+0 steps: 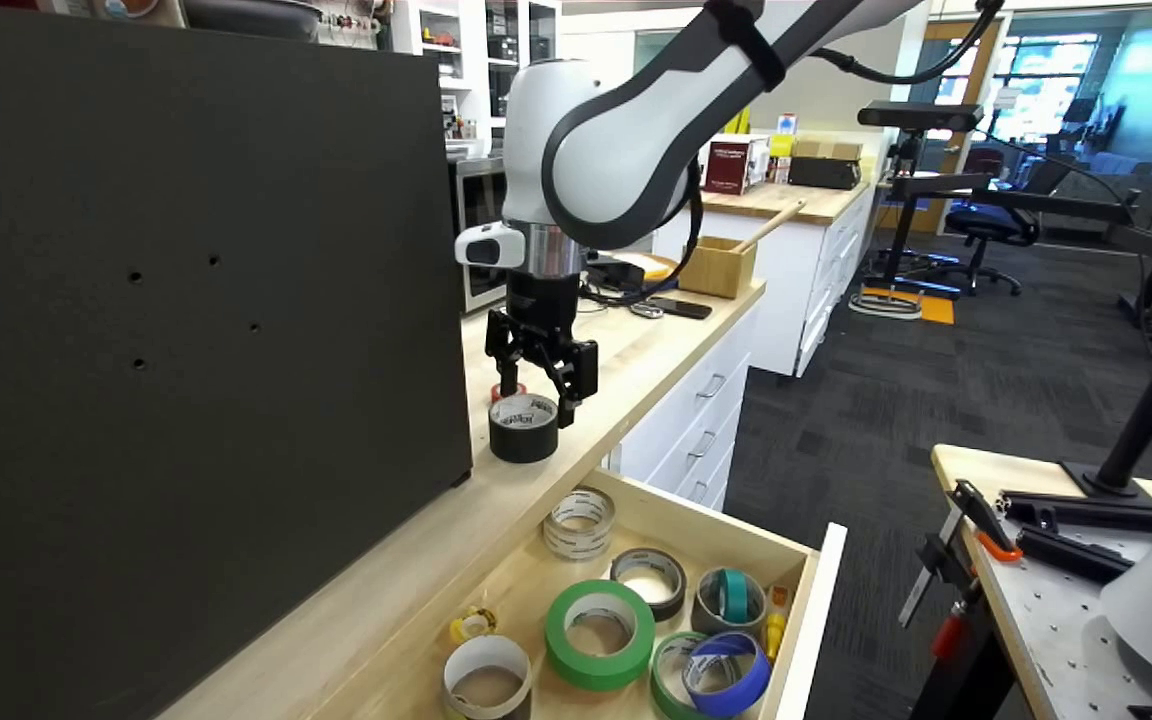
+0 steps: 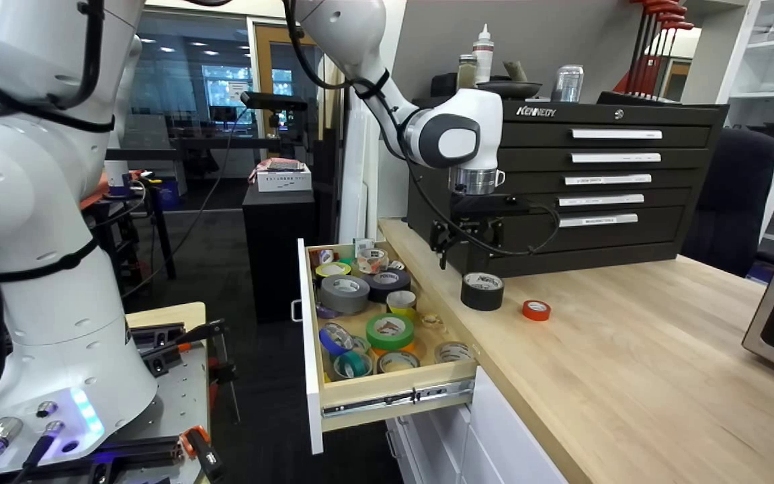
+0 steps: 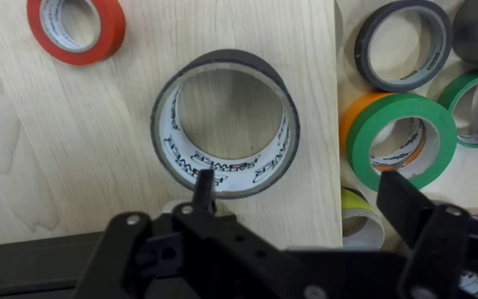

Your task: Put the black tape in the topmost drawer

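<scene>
- Black tape (image 1: 523, 443) lies flat on the wooden counter (image 2: 629, 343), core facing up, close to the edge above the pulled-out drawer (image 2: 394, 386).
- Its inner wall is white with dark printed lettering, clearest in the wrist view.
- Gripper (image 3: 298, 180): fingers spread wide, nothing held between them. In an exterior view it hangs above and to one side of the roll, with a visible gap. In the wrist view one finger overlaps the roll's rim and the other shows over the drawer.
- Red tape (image 2: 536, 310) also lies on the counter, apart from the black roll and farther from the drawer.
- Drawer: topmost of its stack, with white fronts below it. Inside, a green tape (image 3: 359, 141) rests on an orange tape (image 3: 350, 114); a teal tape (image 1: 733, 595) sits in the core of a grey roll (image 3: 467, 39); a blue tape (image 1: 758, 680) overlaps a thinner green roll (image 3: 446, 97); a clear tape (image 1: 578, 545) lies near the counter.
- Black tool chest (image 2: 686, 202), marked KENNEDY, stands on the counter near the black roll.
- Farther along the counter are a phone (image 1: 684, 308) and a wooden box (image 1: 711, 272) with a stick (image 1: 771, 222) leaning out.
</scene>
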